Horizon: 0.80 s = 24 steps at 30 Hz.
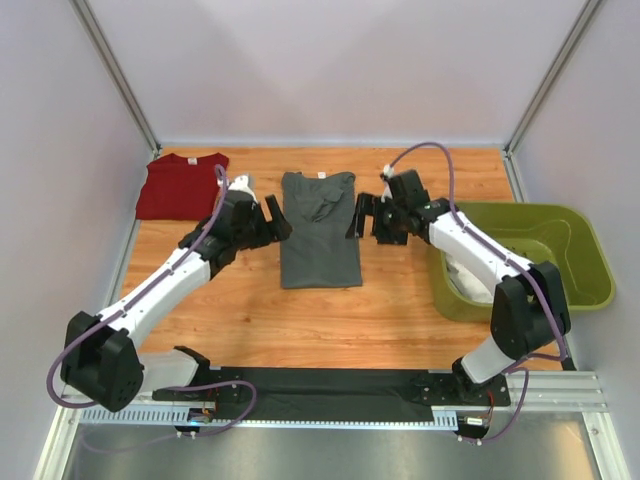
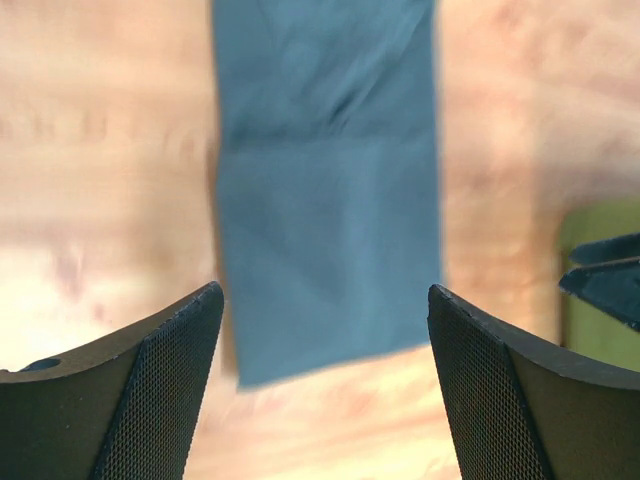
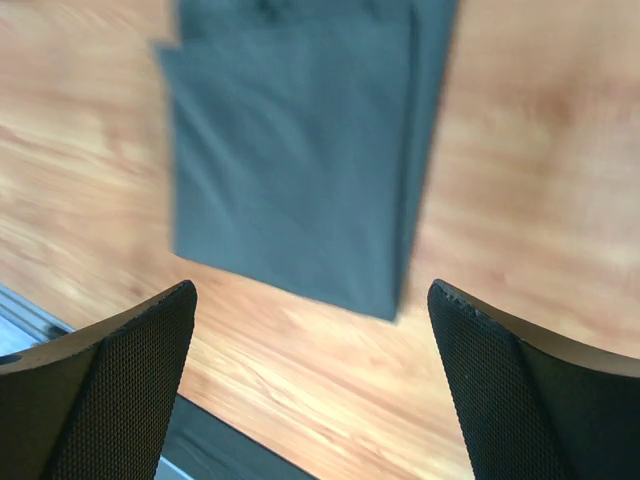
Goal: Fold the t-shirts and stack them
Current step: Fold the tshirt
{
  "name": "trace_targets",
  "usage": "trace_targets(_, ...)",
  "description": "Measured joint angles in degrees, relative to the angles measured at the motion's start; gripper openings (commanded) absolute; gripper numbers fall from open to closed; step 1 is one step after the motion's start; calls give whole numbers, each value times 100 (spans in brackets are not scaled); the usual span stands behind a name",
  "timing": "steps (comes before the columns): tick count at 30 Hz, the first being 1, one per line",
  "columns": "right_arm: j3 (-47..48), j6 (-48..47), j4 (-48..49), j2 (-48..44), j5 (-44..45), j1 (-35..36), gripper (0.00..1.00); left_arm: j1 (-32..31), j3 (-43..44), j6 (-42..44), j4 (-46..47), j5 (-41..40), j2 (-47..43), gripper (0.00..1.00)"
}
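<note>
Your left gripper stands with its jaws spread wide and nothing between them, just off the 9 o'clock edge of the dark grey t-shirt. Your right gripper mirrors it at the shirt's 3 o'clock edge, also wide and empty. The grey shirt lies flat at the middle of the wooden table, folded into a long narrow strip. It runs from 12 to 6 o'clock, with its small white neck label at the 12 o'clock end. In your left wrist view the strip fills the space ahead of the two black fingers, running away toward 12 o'clock, and neither pad touches the cloth. In your right wrist view the strip likewise sits at 12 o'clock ahead of the spread fingers, its near corner falling between them in the picture. Both wrist views are blurred, but both grippers sit well above the cloth. The dark red t-shirt lies flat at about 10 o'clock from the grey one, in the far-left corner, well apart from both grippers. The olive-green basket sits at about 4 o'clock from the grey shirt, beside your right arm.
</note>
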Motion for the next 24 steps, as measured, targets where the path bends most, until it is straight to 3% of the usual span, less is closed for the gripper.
trace_targets(4,-1191,79,57,-13,-15,94,90,-142,-999,-208,-133,186,-74,88)
trace_targets(8,-1790,179,111,-9,-79,245,78,-262,-1572,-358,-284,313,-76,83)
trace_targets(14,-1847,247,573,262,-170,348,62,-278,-1784,-474,-20,442,24,75)
trace_targets(16,-1849,264,702,387,-179,350,52,-278,-1829,-496,118,487,138,72)
trace_targets(24,-1884,361,981,660,-225,365,37,-278,-2072,-632,562,514,472,70)
